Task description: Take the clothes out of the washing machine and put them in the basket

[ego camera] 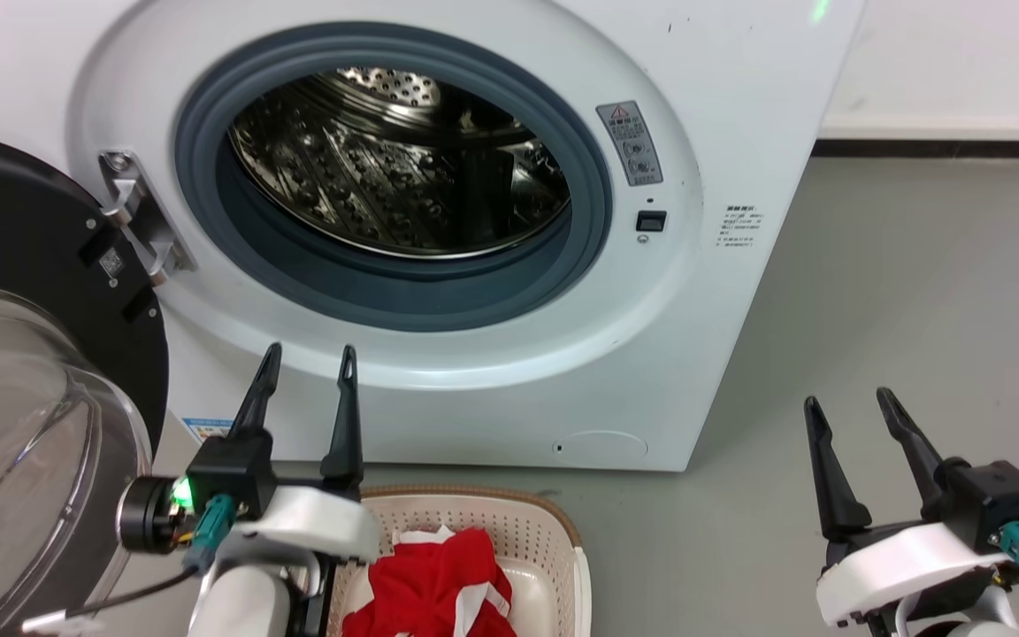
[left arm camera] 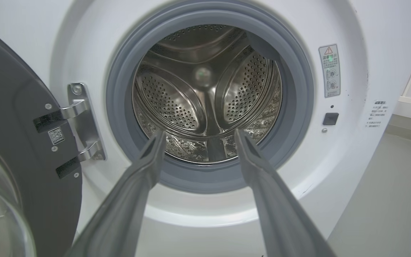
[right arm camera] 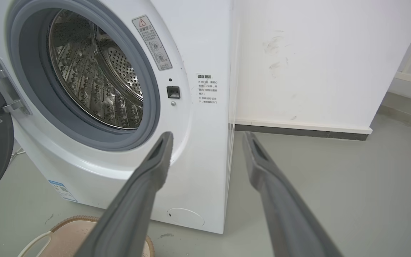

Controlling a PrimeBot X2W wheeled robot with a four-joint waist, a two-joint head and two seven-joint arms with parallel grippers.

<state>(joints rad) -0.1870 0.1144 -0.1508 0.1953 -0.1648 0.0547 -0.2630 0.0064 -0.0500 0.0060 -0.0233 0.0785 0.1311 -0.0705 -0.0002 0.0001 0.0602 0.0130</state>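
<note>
The white washing machine (ego camera: 722, 292) stands with its door swung open to the left, and its steel drum (ego camera: 403, 168) holds no fabric that I can see. Red clothes (ego camera: 439, 584) with white trim lie in the cream basket (ego camera: 554, 531) on the floor in front of the washer. My left gripper (ego camera: 308, 358) is open and holds nothing, just above the basket's left rim, fingers pointing at the porthole (left arm camera: 205, 96). My right gripper (ego camera: 850, 402) is open and holds nothing, off to the right over the floor. The basket's rim (right arm camera: 80, 219) shows to the left of the right gripper's fingers.
The open black-framed glass door (ego camera: 32, 372) fills the left side, close to my left arm. Grey floor (ego camera: 916, 310) stretches right of the washer to a white wall (right arm camera: 316, 60) with a dark skirting strip.
</note>
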